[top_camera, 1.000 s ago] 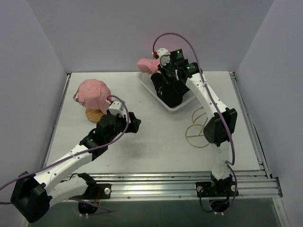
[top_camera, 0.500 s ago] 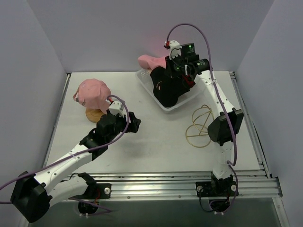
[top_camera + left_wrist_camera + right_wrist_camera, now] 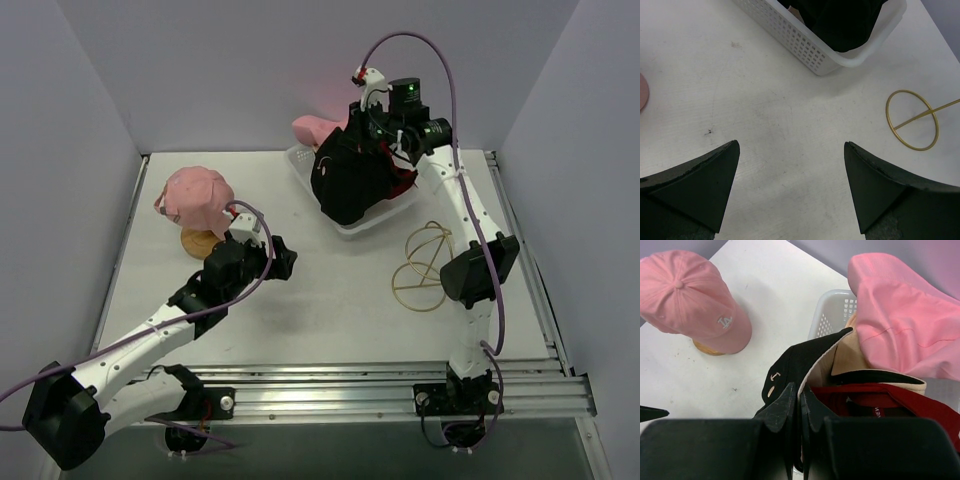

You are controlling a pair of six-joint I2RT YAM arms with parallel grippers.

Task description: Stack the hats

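Observation:
A pink cap (image 3: pixel 195 195) sits on the wooden stand (image 3: pixel 200 240) at the left; it also shows in the right wrist view (image 3: pixel 692 300). My right gripper (image 3: pixel 372 148) is shut on the rim of the black bucket hat (image 3: pixel 345 180) and holds it up over the white basket (image 3: pixel 375 220). In the right wrist view the fingers (image 3: pixel 801 405) pinch the black hat's brim (image 3: pixel 800 365). The red cap (image 3: pixel 880 402), the tan hat (image 3: pixel 860 357) and the pink bucket hat (image 3: pixel 900 320) lie beside it. My left gripper (image 3: pixel 285 260) is open and empty above the table.
A gold wire frame (image 3: pixel 420 265) lies on the table right of centre, also in the left wrist view (image 3: pixel 912 120). The basket's corner (image 3: pixel 810 47) shows at the top of the left wrist view. Walls close in on three sides.
My right gripper has risen and moved back with the black bucket hat, lifting it out of the basket. The left arm has not moved.

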